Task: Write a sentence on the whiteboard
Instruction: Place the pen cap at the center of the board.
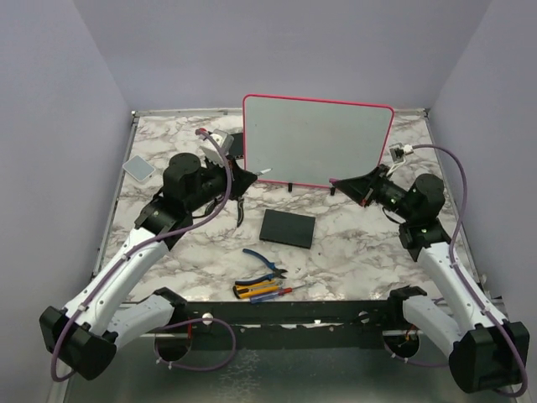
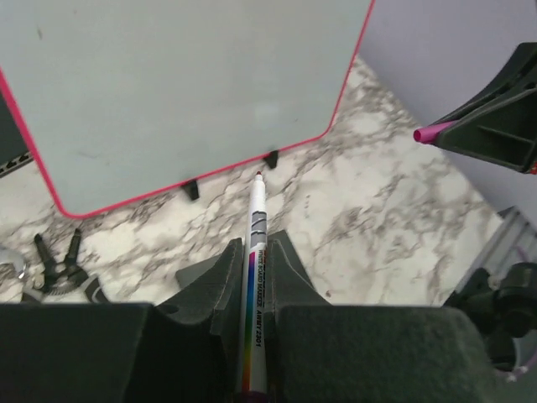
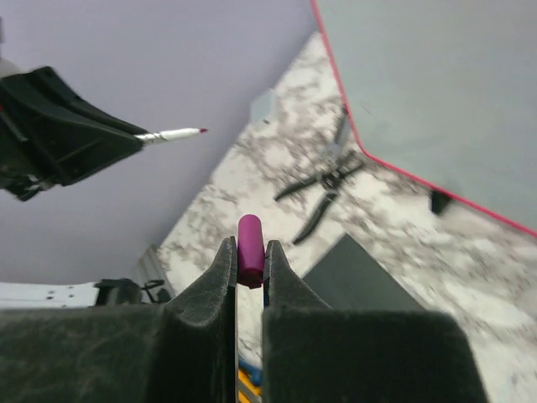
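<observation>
1. Left gripper is clamped on a white marker, whose bare red tip points toward the lower edge of the whiteboard.
2. Right gripper is pinched shut on a pink cap, near the whiteboard's lower right corner.
3. Upright on small feet, the whiteboard stands mid-way along the far edge of the bench, its surface plain grey-white.
4. Black slab lies at the bench's middle.

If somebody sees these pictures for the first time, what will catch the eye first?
The large whiteboard with its pink-red frame stands upright at the back centre of the marble table. The left hand grips an uncapped marker pointing toward the board, and the right hand, facing it, pinches a magenta cap.
</observation>
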